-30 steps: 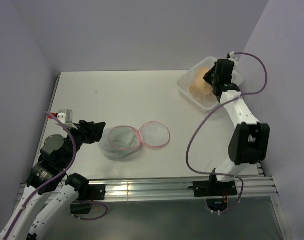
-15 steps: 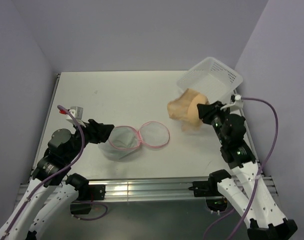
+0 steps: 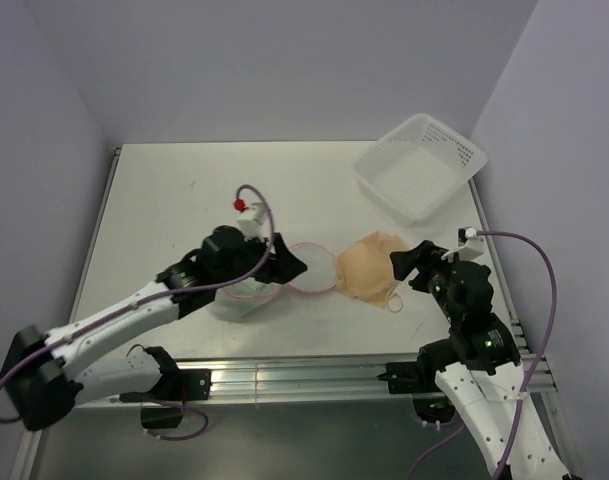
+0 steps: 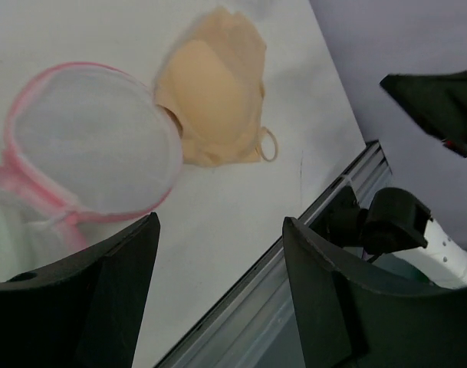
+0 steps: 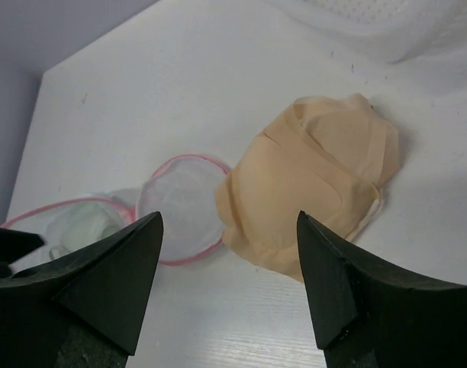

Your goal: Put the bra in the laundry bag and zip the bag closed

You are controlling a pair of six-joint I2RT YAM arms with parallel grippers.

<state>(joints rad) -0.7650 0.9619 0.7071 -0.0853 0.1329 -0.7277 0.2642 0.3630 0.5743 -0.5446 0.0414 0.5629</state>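
Note:
The beige bra (image 3: 367,270) lies loose on the table, touching the right edge of the laundry bag's flipped-open round lid (image 3: 312,272). The laundry bag (image 3: 242,300), white mesh with a pink zipper rim, sits mostly under my left arm. My left gripper (image 3: 287,266) hovers over the bag's lid, open and empty. My right gripper (image 3: 410,265) is just right of the bra, open, with nothing between its fingers. The right wrist view shows the bra (image 5: 310,184), the lid (image 5: 183,207) and the bag's open mouth (image 5: 76,222). The left wrist view shows the lid (image 4: 91,142) and the bra (image 4: 214,100).
A white perforated plastic basket (image 3: 420,167) stands at the back right, and its corner shows in the right wrist view (image 5: 394,23). The table's near edge with the aluminium rail (image 3: 304,375) runs just below the bag and bra.
My right gripper carried the bra from the basket down to the table beside the bag's lid and opened, letting it go. My left arm swung right over the bag.

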